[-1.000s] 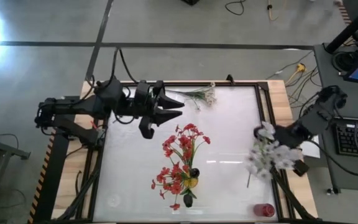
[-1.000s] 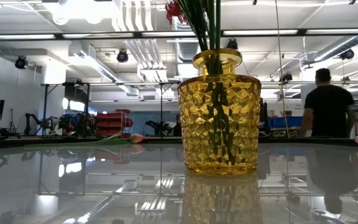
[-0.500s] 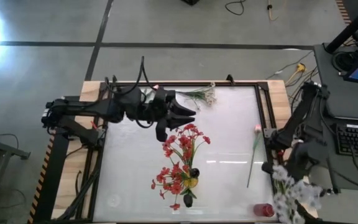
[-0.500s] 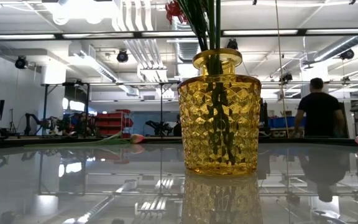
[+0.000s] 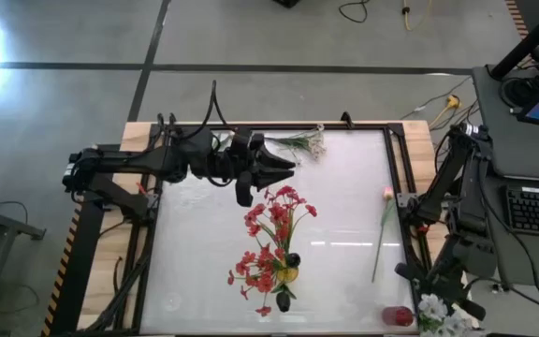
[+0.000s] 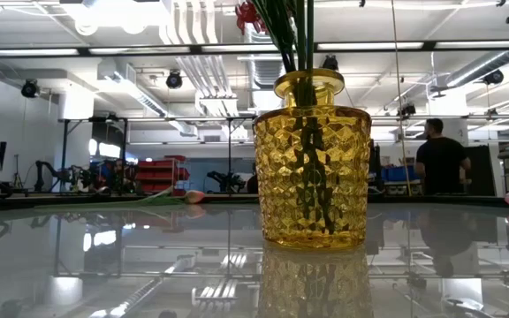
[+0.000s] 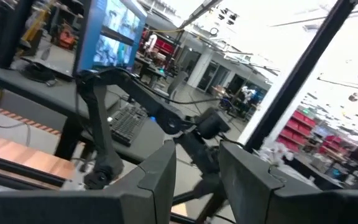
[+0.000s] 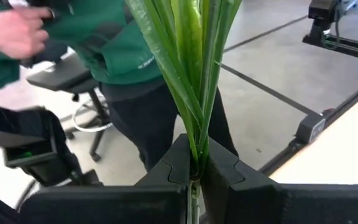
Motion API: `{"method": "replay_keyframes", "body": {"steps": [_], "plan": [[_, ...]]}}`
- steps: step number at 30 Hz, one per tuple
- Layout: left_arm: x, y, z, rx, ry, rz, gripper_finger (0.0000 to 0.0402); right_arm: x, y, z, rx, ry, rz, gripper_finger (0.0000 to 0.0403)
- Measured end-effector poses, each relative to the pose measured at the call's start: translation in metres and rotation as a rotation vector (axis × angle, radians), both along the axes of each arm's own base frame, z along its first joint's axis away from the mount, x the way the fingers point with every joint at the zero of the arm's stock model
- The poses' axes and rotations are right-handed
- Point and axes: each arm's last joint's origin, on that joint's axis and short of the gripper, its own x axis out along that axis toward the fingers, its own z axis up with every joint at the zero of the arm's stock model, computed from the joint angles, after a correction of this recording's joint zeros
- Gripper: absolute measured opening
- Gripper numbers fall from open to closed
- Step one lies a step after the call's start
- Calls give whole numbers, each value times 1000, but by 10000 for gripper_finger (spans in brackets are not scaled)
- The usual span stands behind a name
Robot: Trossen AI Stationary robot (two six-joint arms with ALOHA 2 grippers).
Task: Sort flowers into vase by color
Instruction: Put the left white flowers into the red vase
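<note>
Your right gripper (image 8: 194,171) is clamping the green stems of the white spray (image 5: 441,311) off the table's near right corner. Bring it over a free vase upright (the yellow vase (image 6: 312,163) is holding reds). Left gripper (image 5: 284,168) is hovering, slightly parted, empty.

Tabletop (image 6: 104,265): glossy, smooth, mirror-like, reflecting ceiling lights; pale wood border (image 5: 422,150) with visible grain. Yellow vase (image 6: 311,177): translucent glass or clear plastic, faceted diamond-cut relief, shiny. Right pincer (image 8: 194,171): matt dark plastic, smooth, jaws pressed on the green stems (image 8: 194,74), which look waxy, slightly glossy plastic. Left pincer (image 7: 194,177): same matt dark finish. Person's green sleeve (image 8: 98,37): soft matt cloth. Floor (image 5: 251,37): dull grey concrete.
</note>
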Motion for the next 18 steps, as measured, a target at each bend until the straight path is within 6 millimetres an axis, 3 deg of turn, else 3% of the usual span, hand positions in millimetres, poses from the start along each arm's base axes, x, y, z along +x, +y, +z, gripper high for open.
{"method": "replay_keyframes", "body": {"steps": [8,18], "plan": [[0,1,-2,28,16,5,111,-2,8,-12,-61,-17,-48,13],[0,1,-2,10,17,5,111,-4,-1,-25,-104,-95,-130,13]]}}
